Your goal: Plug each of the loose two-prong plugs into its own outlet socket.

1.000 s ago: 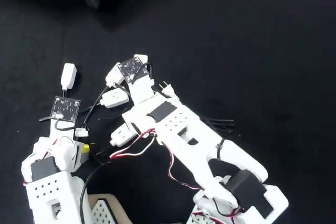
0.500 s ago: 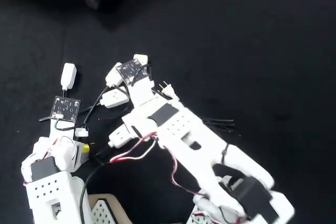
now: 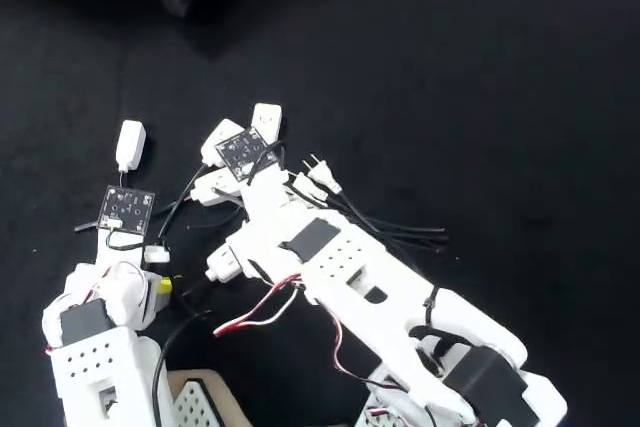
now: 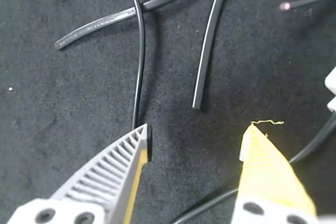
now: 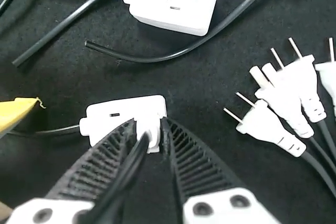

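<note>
Judging by the right wrist view, the task is at an early stage. One plug (image 5: pixel 150 139) is pinched in the right claw (image 5: pixel 148 124), which is closed down on it, hard against a white socket block (image 5: pixel 118 116) on the black surface (image 5: pixel 210 77). The prongs are hidden, so whether it's seated can't be told.

At least three loose plugs (image 5: pixel 265 125) are yet to be done. They're laid flat just beside each other, w/ a second socket (image 5: pixel 173 1) empty, slots up. In the high view their long axes run diagonally, prongs aimed far-left, cables trailing back right.

The held plug's cable is led back through the claw, so its axis is judged to lie along it.

The left claw (image 4: pixel 198 127) is held part open w/ nothing in it, over black cables (image 4: pixel 207 51).
</note>
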`<state>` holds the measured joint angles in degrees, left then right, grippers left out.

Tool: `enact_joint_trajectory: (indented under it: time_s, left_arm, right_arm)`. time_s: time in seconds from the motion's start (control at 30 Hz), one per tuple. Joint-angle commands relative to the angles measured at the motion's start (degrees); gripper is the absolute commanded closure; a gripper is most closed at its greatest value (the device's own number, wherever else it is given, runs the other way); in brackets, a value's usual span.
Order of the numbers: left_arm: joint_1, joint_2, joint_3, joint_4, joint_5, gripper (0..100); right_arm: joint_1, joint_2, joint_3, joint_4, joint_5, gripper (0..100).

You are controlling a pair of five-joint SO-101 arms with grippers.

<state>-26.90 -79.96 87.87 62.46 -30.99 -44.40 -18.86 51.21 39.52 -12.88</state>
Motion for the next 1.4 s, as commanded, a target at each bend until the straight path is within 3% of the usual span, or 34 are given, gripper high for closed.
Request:
enact_joint_trajectory:
  time_s: [0.0, 0.37, 1.37]
  left_arm:
    - [0.75, 0.0, -0.57, -2.46, -0.44, 72]
    - [0.75, 0.0, -0.48, -2.46, -0.44, 72]
    - [0.75, 0.0, -0.4, -2.55, -0.44, 72]
  right_arm:
    - [-0.79, 0.84, -1.1, -0.62, -0.53, 98.6]
    - [-0.79, 0.92, 2.07, -6.59, -0.09, 98.5]
    - [-4.48, 0.66, 12.88, -3.25, 3.08, 98.6]
